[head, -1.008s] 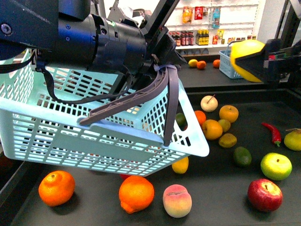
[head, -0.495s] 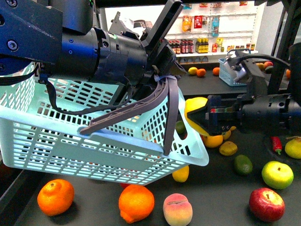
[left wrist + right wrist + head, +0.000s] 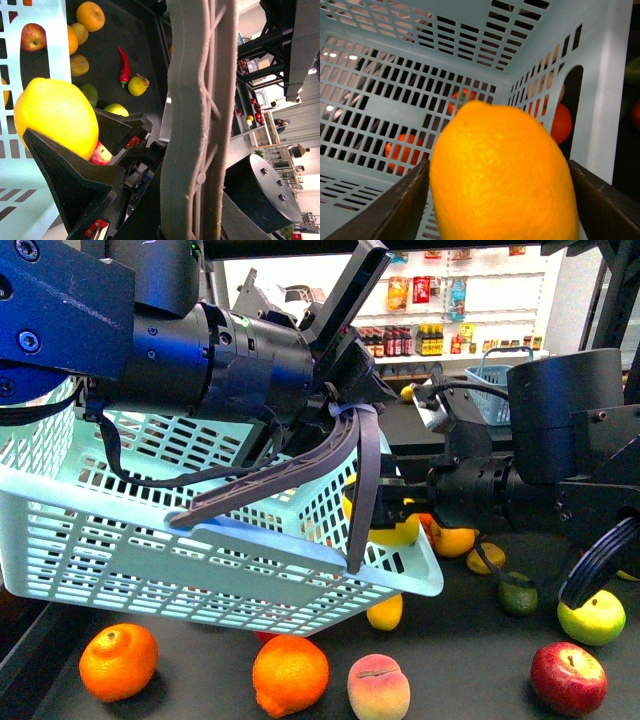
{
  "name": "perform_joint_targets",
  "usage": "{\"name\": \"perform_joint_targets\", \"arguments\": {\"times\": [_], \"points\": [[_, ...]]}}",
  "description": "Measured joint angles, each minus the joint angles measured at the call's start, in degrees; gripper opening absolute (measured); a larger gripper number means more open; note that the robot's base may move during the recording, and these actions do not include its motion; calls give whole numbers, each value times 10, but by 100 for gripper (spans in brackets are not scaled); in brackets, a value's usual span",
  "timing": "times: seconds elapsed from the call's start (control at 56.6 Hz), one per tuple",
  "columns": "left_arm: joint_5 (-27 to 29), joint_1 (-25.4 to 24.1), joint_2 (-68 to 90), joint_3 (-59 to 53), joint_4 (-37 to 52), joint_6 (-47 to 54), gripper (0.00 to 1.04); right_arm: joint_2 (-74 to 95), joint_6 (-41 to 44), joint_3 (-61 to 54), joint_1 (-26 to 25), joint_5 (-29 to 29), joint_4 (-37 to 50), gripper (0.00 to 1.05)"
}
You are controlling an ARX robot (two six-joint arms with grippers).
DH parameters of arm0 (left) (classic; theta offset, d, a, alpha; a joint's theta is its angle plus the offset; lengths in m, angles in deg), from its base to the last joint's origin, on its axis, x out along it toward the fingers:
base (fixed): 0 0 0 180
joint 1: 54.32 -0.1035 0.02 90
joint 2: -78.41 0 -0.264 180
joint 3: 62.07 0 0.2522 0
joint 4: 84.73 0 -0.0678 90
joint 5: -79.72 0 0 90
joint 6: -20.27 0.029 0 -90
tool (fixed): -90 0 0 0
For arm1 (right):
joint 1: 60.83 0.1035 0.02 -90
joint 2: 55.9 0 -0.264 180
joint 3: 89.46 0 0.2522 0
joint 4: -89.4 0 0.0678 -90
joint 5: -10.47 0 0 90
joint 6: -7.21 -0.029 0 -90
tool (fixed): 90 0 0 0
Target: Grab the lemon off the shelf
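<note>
Holding lemon point(image 3: 502, 170) | right hand point(image 3: 405, 512) at basket point(image 3: 150, 540) corner rim | walls close

A yellow lemon point(image 3: 502, 170) is clamped between the right gripper's point(image 3: 503, 200) dark fingers point(image 3: 395, 207), with a pale blue slotted basket's point(image 3: 420, 80) interior behind it.

My left arm point(image 3: 200, 350) is a fat black and dark-blue cylinder with round screws point(image 3: 28, 341) on its flat plate and a black cable point(image 3: 180, 480) looped below. My right arm point(image 3: 565, 425) is matt black, with a ribbed hose point(image 3: 600, 560); my right gripper point(image 3: 497, 162) has black wedge fingers point(image 3: 395, 205).
</note>
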Motion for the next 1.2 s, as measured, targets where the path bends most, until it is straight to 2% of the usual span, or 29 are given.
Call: {"name": "perform_joint_targets", "arguments": {"times": [0.053, 0.071, 0.23, 0.407, 0.495, 0.619, 0.742, 0.972, 1.202], "points": [[0, 0, 0, 0, 0, -1, 10, -1, -13, 2, -2, -7, 17, 98], [0, 0, 0, 0, 0, -1, 10, -2, -21, 2, -4, -8, 22, 99], [-2, 0, 1, 0, -1, -5, 10, -17, -49, 0, -48, -22, 41, 97], [2, 0, 1, 0, -1, -2, 10, -14, -38, 38, -150, -77, -46, 97], [4, 0, 1, 0, -1, -3, 10, 19, 1, 53, -174, -77, -71, 97], [-5, 1, 1, 0, -1, -4, 10, 98, 64, 73, -161, -69, -105, 97], [-4, 1, 1, 0, -1, -6, 10, 164, 82, 100, -133, -75, -129, 97], [3, 1, 1, 0, -1, -4, 10, 258, 67, 191, -76, -94, -170, 97], [-2, 1, 1, 0, -1, -5, 10, 329, 61, 296, -41, -122, -218, 97]]}}
